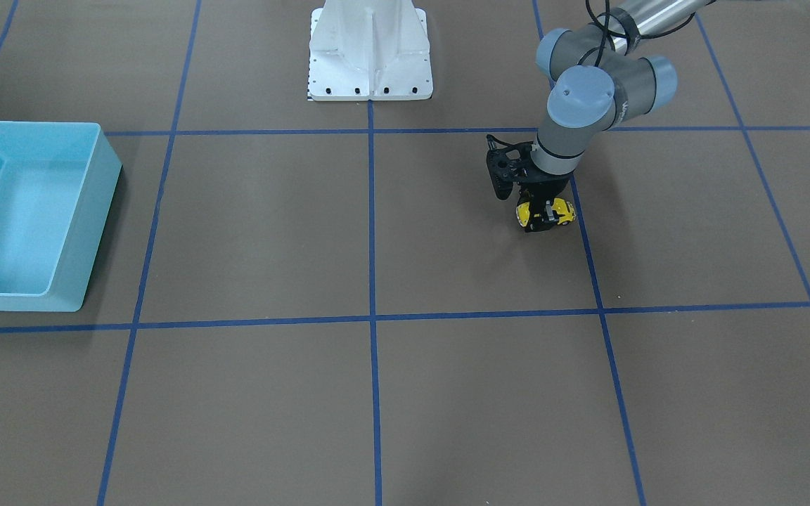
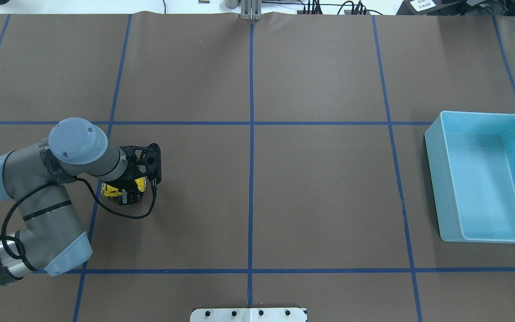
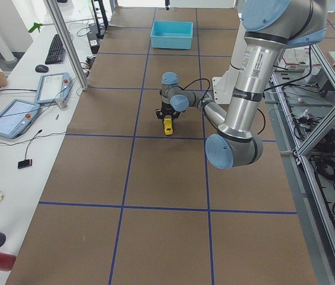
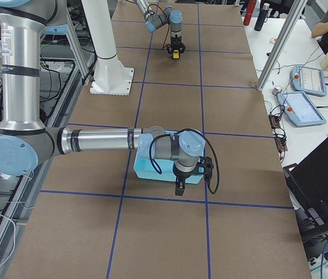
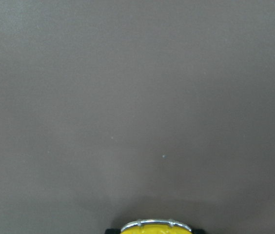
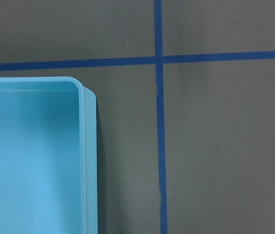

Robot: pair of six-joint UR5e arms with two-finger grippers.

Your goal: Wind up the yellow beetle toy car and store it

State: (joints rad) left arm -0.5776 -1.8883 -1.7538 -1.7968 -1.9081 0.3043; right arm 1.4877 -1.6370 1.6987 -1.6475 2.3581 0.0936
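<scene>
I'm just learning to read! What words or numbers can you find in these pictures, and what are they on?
None can be read for sure.
White lettering on the left arm's wrist: too blurred to read.
Sticker on the right arm's upright tube: too small to read.
The yellow beetle toy car and the light-blue bin: no writing shows.

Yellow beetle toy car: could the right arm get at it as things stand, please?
Probably not: the left gripper covers the yellow beetle toy car, and the right gripper hangs far off by the bin.
</scene>
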